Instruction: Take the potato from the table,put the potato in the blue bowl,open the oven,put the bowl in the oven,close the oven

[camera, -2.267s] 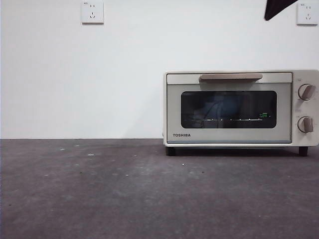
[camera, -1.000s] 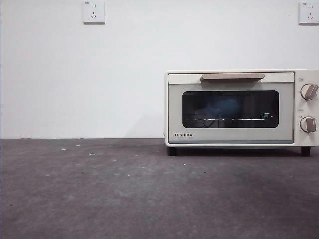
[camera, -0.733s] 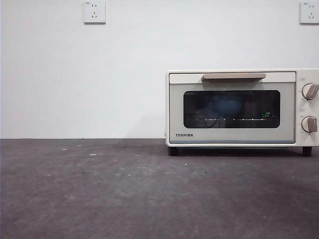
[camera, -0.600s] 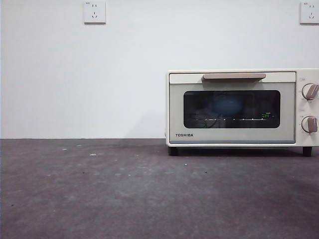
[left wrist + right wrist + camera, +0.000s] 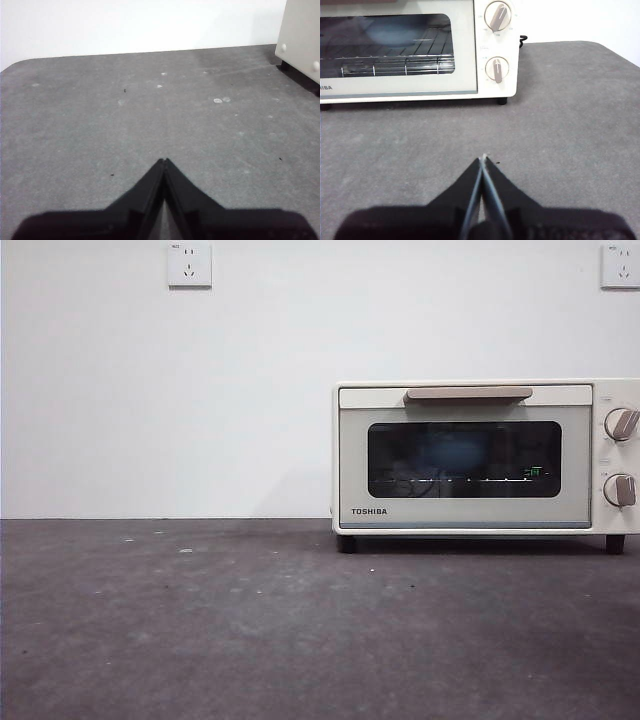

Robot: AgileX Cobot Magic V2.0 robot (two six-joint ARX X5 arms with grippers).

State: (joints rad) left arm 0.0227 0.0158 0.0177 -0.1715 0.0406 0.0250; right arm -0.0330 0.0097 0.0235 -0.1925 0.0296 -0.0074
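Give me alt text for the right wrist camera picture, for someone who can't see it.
A cream-white toaster oven with its dark glass door shut stands on a dark grey matte table, a muted blue round bowl dimly visible on the wire rack inside. Two beige knobs sit on its side panel. The right gripper, jaws shut and empty, hovers over the table in front.

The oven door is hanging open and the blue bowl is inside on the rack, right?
Not quite. The oven door is shut, flat against the front with its handle at the top, as the front view shows. The rest is right: the blue bowl sits inside on the rack, seen through the glass in the right wrist view.
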